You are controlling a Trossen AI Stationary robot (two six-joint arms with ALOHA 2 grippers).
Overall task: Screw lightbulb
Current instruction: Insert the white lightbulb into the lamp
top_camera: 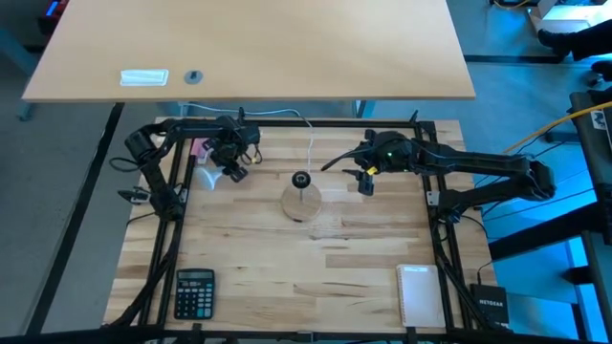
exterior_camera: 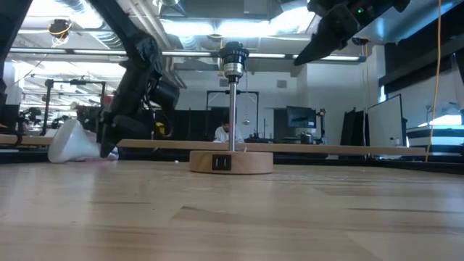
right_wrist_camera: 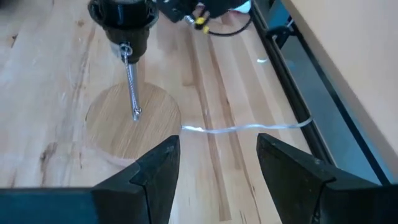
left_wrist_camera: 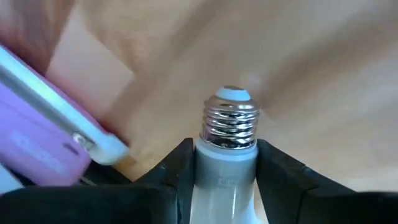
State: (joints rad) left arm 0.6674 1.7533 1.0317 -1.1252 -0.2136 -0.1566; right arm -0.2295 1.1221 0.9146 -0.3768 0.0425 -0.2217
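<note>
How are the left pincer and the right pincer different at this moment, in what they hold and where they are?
The left pincer is shut on the lightbulb, gripping its white neck below the metal screw base; the right pincer is open and holds nothing. The left pincer is down near the table, left of the lamp stand; the right pincer hangs higher, right of the stand, looking down on its wooden base. Both are dark and two-fingered.

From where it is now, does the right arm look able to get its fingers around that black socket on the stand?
Probably yes. The right gripper hangs open just beside the black socket on its wooden base, with nothing between them. The left gripper, holding the lightbulb, is off to the other side.
</note>
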